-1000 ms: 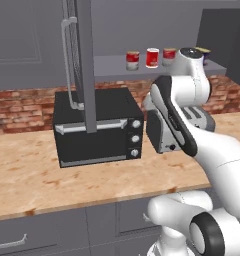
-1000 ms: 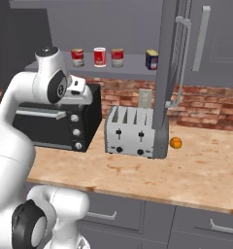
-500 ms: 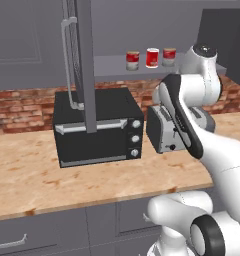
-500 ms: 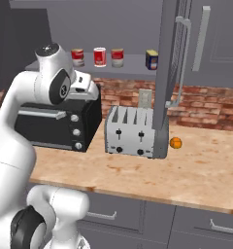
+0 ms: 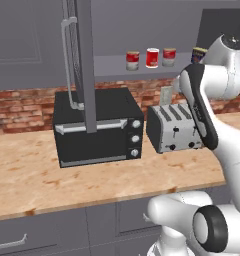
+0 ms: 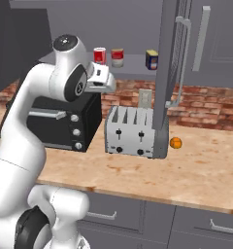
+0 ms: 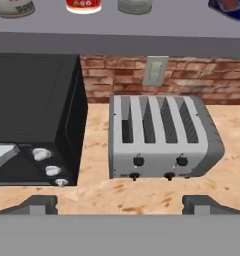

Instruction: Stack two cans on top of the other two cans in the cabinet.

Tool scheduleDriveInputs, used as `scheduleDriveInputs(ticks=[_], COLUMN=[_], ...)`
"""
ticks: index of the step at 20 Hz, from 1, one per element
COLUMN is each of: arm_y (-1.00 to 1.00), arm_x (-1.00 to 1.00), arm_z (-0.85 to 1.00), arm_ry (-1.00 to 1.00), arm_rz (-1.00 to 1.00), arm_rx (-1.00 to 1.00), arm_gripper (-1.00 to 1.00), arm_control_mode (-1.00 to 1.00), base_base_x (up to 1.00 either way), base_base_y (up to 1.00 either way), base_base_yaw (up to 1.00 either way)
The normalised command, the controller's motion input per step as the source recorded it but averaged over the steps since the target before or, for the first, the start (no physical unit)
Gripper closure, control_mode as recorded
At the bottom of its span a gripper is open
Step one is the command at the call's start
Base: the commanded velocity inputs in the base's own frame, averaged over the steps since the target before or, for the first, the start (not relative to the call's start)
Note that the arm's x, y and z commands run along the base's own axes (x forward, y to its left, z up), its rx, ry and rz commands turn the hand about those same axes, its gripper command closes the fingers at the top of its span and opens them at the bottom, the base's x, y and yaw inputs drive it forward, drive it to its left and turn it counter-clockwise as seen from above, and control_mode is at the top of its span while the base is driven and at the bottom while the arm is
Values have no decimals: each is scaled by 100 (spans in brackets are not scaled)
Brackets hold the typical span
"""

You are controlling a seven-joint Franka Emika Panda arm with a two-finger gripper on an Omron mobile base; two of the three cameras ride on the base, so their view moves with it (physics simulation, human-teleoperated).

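Tool [image 7: 120, 202] open and empty, facing the toaster [image 7: 162, 137]. Raise it toward 12 o'clock to the cabinet shelf [image 5: 112, 65], where three red cans [image 5: 152, 57] and the blue can [image 6: 152, 60] stand, and approach level

Four cans [image 5: 152, 57] on cabinet shelf [image 5: 112, 67], toaster [image 5: 173, 127] right of toaster oven [image 5: 97, 127] on counter [image 5: 67, 182]
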Motion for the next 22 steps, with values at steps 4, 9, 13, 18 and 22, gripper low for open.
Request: scheduleDriveInputs(ticks=[4, 9, 13, 18, 22], arm_y=[-67, -33, -17, -28, -22], arm_x=[0, 0, 3, 0, 15], arm_z=[9, 0, 12, 22, 14], arm_ry=[-9, -19, -10, -3, -4], arm_rz=[0, 0, 0, 0, 0], arm_rx=[0, 0, 0, 0, 4], arm_gripper=[-100, -100, -100, -100, -100], arm_control_mode=[-100, -100, -100, -100, -100], base_base_x=[0, 0, 0, 0, 0], base_base_y=[0, 0, 0, 0, 0], base_base_yaw=[0, 0, 0, 0, 0])
